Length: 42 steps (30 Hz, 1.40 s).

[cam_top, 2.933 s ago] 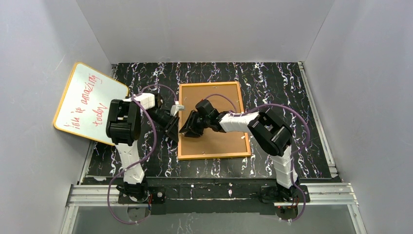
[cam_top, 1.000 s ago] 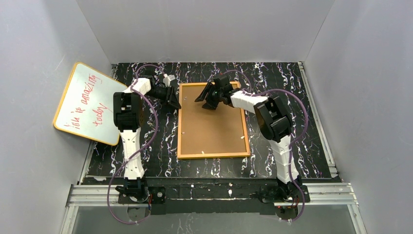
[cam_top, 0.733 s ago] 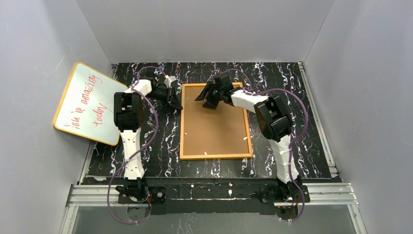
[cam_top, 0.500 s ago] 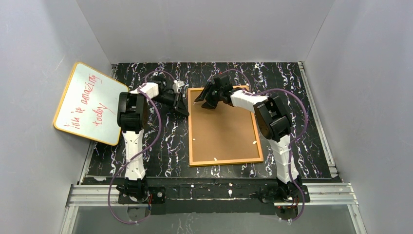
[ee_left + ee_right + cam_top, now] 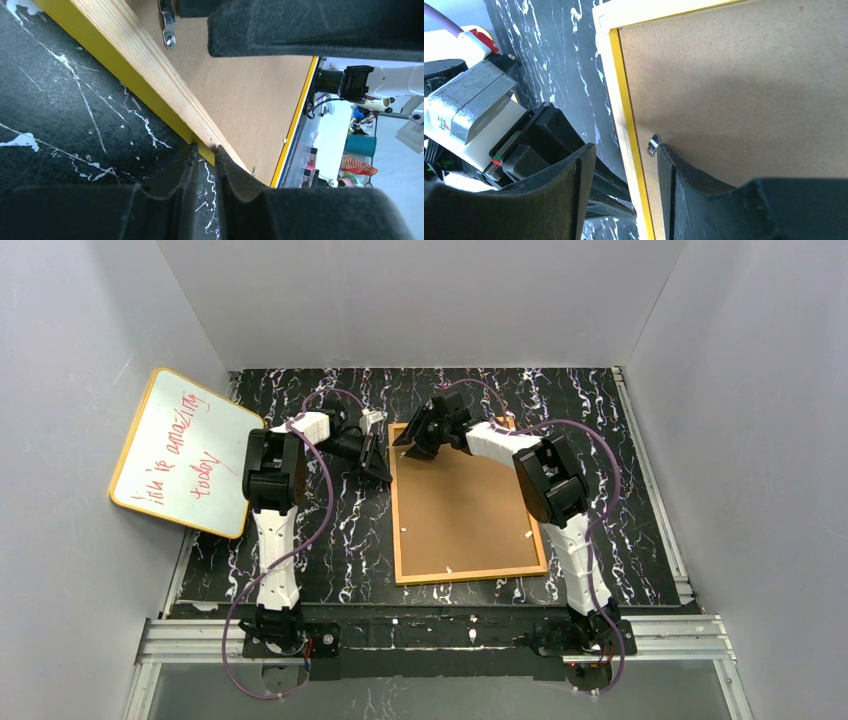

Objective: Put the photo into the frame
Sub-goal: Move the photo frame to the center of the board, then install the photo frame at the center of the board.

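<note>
The frame lies face down on the black marbled table, its thin yellow-orange border around the brown backing board. The photo is not in view. My left gripper is at the frame's left rail near the far corner. In the left wrist view it is shut on the yellow rail. My right gripper is open at the far left corner. In the right wrist view it straddles the rail, one finger on the board beside a metal clip.
A yellow-edged whiteboard with red writing leans against the left wall. White walls close in the table on three sides. A metal rail runs along the near edge by the arm bases.
The frame has slid to the right and turned slightly, its near end further right. The left gripper has moved right with it, and the right gripper slightly left toward its far left corner.
</note>
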{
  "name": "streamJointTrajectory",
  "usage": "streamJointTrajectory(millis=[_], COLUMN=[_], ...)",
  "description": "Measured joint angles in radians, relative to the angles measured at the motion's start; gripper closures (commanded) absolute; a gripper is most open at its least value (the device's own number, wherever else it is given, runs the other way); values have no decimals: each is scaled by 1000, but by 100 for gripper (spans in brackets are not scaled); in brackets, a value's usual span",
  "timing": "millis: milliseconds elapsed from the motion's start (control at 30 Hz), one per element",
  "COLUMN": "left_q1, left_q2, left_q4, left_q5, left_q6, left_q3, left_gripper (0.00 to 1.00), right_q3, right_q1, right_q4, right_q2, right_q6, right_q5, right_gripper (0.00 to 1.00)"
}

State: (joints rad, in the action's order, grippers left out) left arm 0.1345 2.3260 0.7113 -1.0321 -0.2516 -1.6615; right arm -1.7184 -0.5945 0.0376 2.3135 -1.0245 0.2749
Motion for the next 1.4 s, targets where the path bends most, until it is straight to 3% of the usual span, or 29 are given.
streamJointTrajectory(millis=[800, 1400], left_q1=[0, 0], left_q2=[-2, -4], left_q4=[0, 4], left_q5=[0, 3], left_q6=[0, 0], left_q3=[4, 4], left_gripper=[85, 87], right_q3=[-93, -227], right_q1=[-9, 3], right_q4=[14, 113], right_q2=[66, 138], right_q6=[10, 139], right_q5=[47, 174], right_gripper=[48, 48])
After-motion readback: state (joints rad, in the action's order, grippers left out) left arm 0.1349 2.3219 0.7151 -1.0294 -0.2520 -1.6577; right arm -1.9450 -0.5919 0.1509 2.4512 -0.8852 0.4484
